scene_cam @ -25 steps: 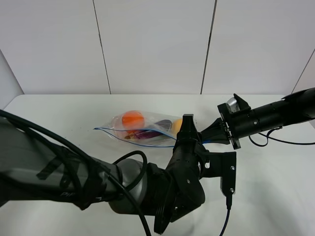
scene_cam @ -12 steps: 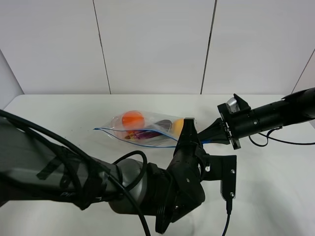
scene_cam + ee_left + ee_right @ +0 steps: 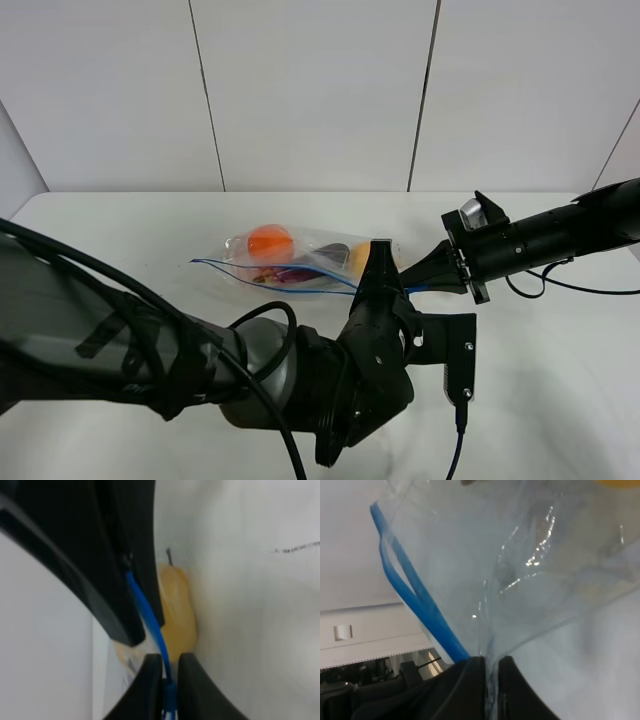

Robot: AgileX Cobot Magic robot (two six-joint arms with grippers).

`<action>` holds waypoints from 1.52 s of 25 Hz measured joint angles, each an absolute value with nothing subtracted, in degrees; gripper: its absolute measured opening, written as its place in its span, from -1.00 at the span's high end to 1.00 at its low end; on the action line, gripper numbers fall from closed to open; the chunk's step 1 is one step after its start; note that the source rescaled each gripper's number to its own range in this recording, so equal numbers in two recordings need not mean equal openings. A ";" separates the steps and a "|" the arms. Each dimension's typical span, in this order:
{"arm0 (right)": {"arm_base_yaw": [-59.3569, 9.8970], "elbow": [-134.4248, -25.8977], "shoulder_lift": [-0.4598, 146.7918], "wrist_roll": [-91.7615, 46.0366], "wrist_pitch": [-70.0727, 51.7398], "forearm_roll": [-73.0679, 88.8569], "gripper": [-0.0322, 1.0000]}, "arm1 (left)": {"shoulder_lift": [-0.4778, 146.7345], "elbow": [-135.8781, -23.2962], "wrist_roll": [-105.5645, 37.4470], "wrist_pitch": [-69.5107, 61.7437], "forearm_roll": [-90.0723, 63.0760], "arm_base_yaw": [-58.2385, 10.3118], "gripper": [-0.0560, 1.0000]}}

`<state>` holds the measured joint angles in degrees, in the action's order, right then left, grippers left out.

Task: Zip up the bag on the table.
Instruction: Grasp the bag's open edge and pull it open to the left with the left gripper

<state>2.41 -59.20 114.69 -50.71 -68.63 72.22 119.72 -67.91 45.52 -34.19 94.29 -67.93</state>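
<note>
Two grips on the bag [image 3: 290,262], lying on the table [image 3: 120,230] — my right gripper [image 3: 491,667] clamps its corner, my left gripper [image 3: 167,667] nips the blue zip strip [image 3: 147,615]. I'd anchor right and slide left evenly, pressure steady.

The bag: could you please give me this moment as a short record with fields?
bag: clear, lying on table, holds orange, purple, yellow items
zip: blue, its two strips apart in right wrist view
left gripper: shut on zip
right gripper: shut on bag's end
</note>
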 joint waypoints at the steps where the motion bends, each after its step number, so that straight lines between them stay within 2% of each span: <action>1: 2.41 -59.20 114.69 -50.71 -68.63 72.22 0.94 | 119.72 -67.91 45.46 -34.04 93.98 -67.85 0.87; 23: 2.41 -59.20 114.69 -50.71 -69.27 72.46 0.94 | 118.18 -67.68 40.65 -35.88 91.01 -67.68 0.89; 38: 2.25 -59.20 114.69 -50.76 -69.25 71.60 0.94 | 113.66 -57.38 40.87 -38.71 92.35 -65.71 0.89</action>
